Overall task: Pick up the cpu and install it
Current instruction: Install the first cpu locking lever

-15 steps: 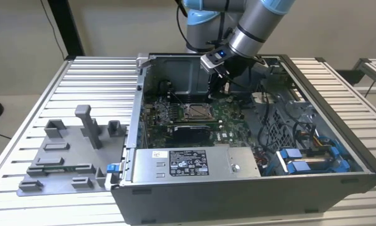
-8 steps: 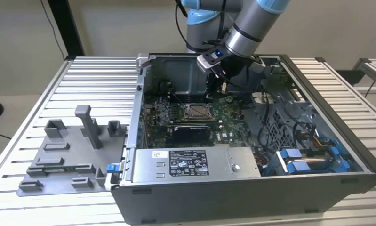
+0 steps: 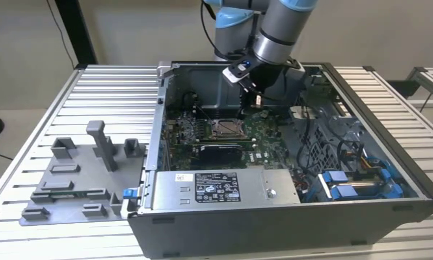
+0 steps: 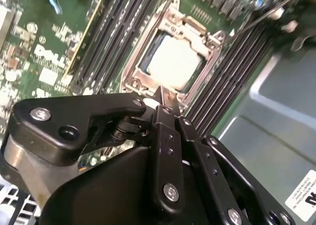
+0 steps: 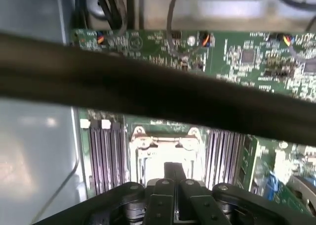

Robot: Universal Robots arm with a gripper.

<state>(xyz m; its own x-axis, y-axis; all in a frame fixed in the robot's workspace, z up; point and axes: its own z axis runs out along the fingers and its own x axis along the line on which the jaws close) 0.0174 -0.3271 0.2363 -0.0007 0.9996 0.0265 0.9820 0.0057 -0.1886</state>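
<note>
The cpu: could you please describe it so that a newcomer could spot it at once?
Look inside the open computer case, at the green motherboard. In its square metal-framed socket lies the cpu, a flat silvery-white square, unlike the long dark slots on either side.

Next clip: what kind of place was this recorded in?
Probably a robotics lab or an assembly test bench. A slatted metal table carries an open computer case and a grey fixture plate, and a robot arm reaches in over the motherboard.

cpu (image 4: 174,62) top: pale matt metal. Socket frame (image 4: 148,39): shiny bare metal. Tool (image 4: 164,97): black, semi-gloss.
</note>
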